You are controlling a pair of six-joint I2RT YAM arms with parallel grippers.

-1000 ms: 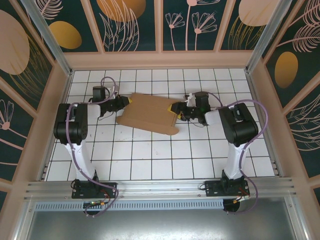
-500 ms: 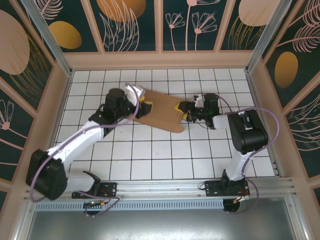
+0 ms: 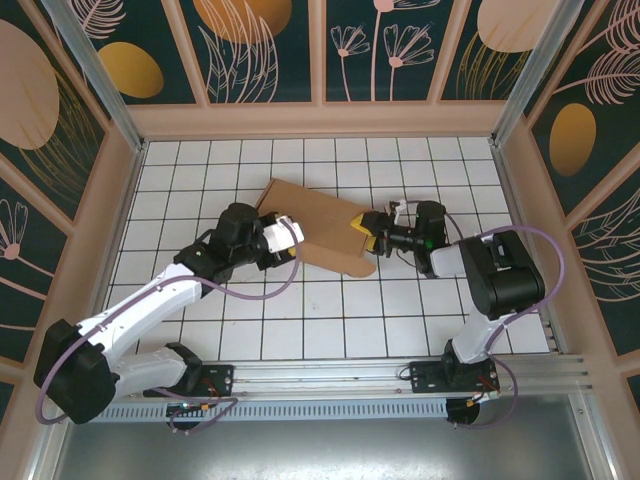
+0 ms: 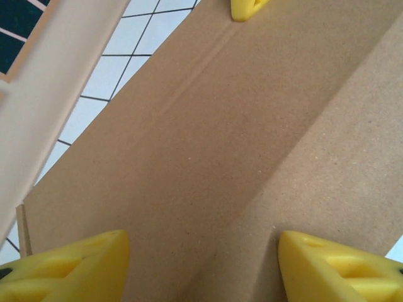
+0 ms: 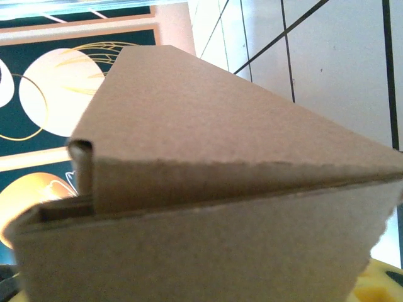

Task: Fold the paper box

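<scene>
Centrally, the paper box (image 3: 312, 222) lies only partly closed and nearly flat toward the back of the white tiled table (image 3: 300, 320). The right gripper (image 3: 366, 233) clamps its right end, where a narrow dark gap between layers hides any contents. The left gripper (image 3: 288, 234) stands released at the box's left edge, yellow fingers (image 4: 69, 264) spread over bare cardboard.

One paper box (image 3: 318, 222), one left pincer (image 3: 288, 232), one right pincer (image 3: 366, 232).
</scene>
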